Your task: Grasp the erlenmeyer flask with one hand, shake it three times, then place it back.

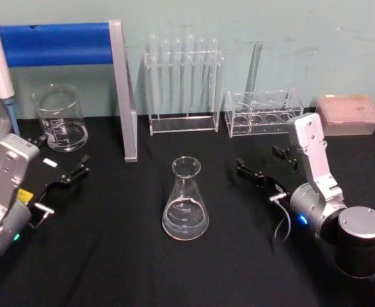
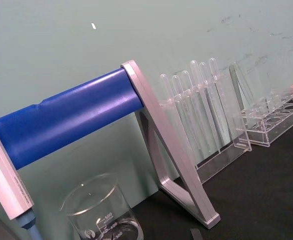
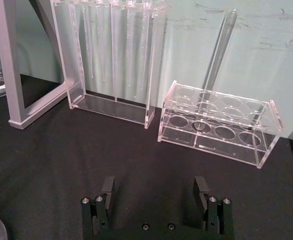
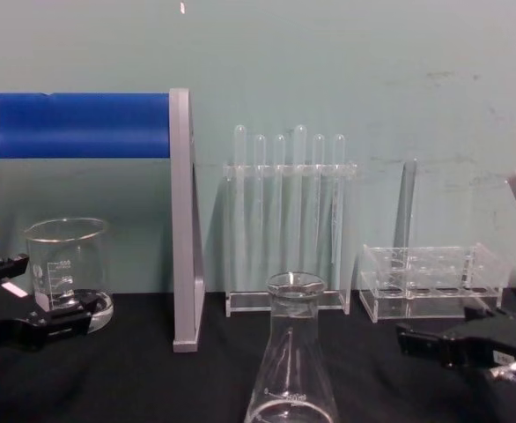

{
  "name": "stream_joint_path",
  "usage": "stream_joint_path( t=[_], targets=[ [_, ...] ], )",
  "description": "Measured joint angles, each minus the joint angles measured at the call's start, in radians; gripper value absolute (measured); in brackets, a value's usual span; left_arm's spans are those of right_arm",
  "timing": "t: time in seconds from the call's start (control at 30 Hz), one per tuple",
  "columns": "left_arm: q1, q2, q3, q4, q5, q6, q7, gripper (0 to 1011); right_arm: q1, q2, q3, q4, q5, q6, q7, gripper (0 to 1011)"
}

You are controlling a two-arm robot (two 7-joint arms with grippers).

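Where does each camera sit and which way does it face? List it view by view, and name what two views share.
Head: high up, looking down at the erlenmeyer flask between the left gripper and right gripper.
Chest: low, facing the wall; flask in front, both arms at the edges.
Left wrist: facing the blue bar and beaker.
Right wrist: behind its open fingers, facing the test tube rack and low rack.
Shared: head and chest both show the flask and beaker.
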Motion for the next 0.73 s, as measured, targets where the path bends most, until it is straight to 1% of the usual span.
stream_joint_path(
  t=[0.73],
  targets=[
    [0.0,0.0,0.0,0.0,0.0,0.0,0.0,1001,0.0,0.0,-0.004,0.0,0.001,-0.004,-0.008,1003]
  ],
)
